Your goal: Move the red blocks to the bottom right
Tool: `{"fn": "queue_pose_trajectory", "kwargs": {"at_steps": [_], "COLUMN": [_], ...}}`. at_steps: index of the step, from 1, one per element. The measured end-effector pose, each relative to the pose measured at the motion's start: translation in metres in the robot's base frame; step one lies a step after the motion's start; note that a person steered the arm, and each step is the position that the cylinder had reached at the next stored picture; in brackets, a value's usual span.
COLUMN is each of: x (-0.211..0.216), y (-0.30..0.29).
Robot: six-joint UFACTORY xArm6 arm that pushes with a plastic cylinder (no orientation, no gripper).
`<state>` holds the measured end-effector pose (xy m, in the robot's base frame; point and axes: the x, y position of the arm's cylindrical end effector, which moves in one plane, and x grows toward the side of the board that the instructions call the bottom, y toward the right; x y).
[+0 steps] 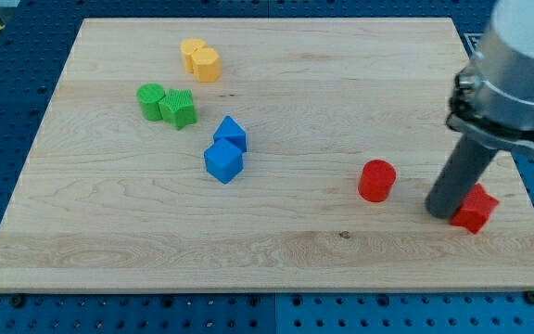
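The red star block (476, 210) sits near the wooden board's (276, 83) right edge, low on the view's right, and my tip (443, 212) is pressed right against its left side, the rod partly covering it. The tool is a plain dark rod with nothing to spread or pinch; it stands upright with its lower end down on the board. The red cylinder (376, 180) stands apart from its partner, to the view's left of the tip and a little higher, with bare wood between it and the rod.

Farther to the left of the tip, well apart, two blue blocks touch each other: a blue cube (222, 161) and, just above it, a blue wedge-like block (231, 134). Beyond those, up and to the left, a green cylinder (150, 99) touches a green ribbed block (179, 108) on its right. Farthest from the tip, near the view's top, a pair of yellow blocks (200, 59) sit pressed together; their shapes are hard to make out.
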<state>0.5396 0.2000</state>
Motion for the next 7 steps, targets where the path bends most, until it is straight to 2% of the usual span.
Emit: {"fn": "queue_pose_trajectory", "kwargs": {"at_steps": [1,3,4,5,6,7], "x": [0.000,0.034,0.036,0.036,0.015,-0.006], "y": [0.012,0.010,-0.019,-0.083,-0.116,-0.116]}}
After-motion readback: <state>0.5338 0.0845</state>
